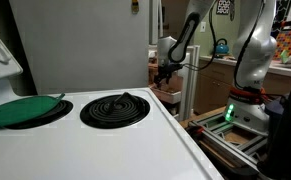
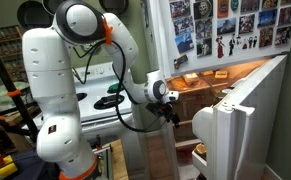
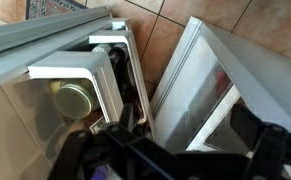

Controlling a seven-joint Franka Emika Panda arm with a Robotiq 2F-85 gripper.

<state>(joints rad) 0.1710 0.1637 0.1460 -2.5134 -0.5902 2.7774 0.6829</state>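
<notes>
- The tool (image 3: 170, 150) filled the bottom of the wrist view. Its dark fingers (image 3: 270, 148) were spread wide, holding and touching nothing.
- Just beyond the fingers sat a jar (image 3: 73, 98) with a dull yellow lid, upright in a white shelf (image 3: 97, 72) of the open fridge. The tool was near it but apart from it.
- Beside that shelf a white fridge door (image 3: 200, 85) stood ajar over the tiled floor (image 3: 185, 15).
- In an exterior view the tool hung low past the far corner of the white stove-top bench (image 1: 135, 145), on the fridge side.
- On the bench a black coil burner (image 1: 115, 108) lay near the far edge. A green pot holder (image 1: 20, 110) covered the neighbouring burner toward the opposite corner.
- Photos (image 2: 225, 30) covered the upper fridge front.
</notes>
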